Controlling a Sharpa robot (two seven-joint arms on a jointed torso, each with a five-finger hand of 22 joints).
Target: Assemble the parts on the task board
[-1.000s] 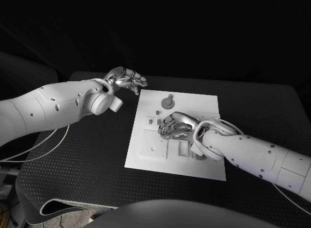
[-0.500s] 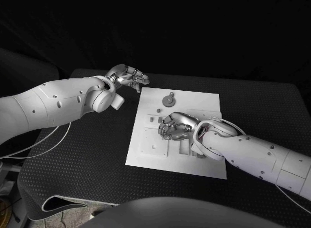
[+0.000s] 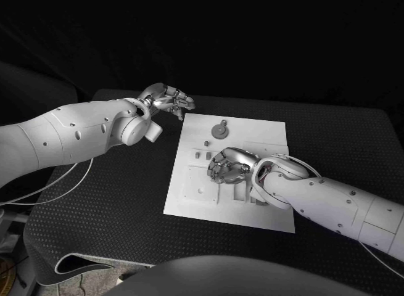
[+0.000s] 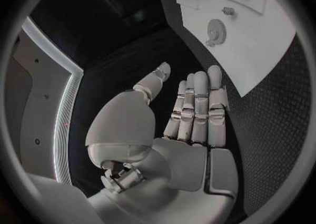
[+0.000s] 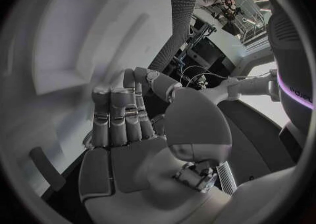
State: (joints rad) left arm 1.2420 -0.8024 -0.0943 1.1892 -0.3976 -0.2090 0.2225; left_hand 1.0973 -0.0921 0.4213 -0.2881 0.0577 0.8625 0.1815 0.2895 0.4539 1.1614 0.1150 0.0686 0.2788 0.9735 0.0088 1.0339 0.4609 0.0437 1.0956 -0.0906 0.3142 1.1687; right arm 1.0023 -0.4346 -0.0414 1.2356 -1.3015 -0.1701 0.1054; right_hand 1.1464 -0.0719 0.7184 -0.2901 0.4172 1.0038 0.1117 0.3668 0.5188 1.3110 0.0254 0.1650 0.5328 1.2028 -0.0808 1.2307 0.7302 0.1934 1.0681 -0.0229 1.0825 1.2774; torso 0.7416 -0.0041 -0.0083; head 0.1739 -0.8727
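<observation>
Two hands: left hand (image 3: 169, 100) upper left, fingers apart, empty — right hand (image 3: 228, 165) centre, curled over task board (image 3: 255, 132), grasp unclear.

Task board (image 3: 255, 132): matt white, smooth, plastic-looking plate with shallow moulded recesses. Table (image 3: 113, 191): black, matt, fine dimpled texture, rubber-like mat. Left hand (image 3: 166, 100) at board's 11 o'clock: silver metallic, satin sheen, smooth segmented fingers. Right hand (image 3: 228, 165): same silver finish. Arm shells: glossy white plastic.
</observation>
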